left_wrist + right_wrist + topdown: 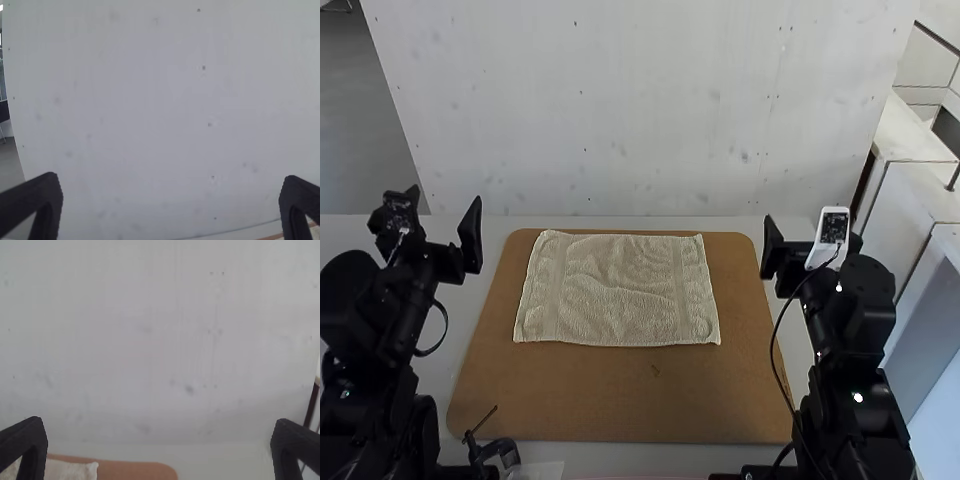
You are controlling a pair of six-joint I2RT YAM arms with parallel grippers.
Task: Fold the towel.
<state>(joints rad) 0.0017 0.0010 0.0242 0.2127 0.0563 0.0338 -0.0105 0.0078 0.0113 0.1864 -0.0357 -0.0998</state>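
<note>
One brown board (620, 405) lies before you on the table (470, 290), its near strip bare. Beyond that strip, your cream towel (615, 290) is spread out in a single layer. Farther off, your left gripper (448, 197) and right gripper (806, 222) flank the board, each with fingers wide apart.
</note>
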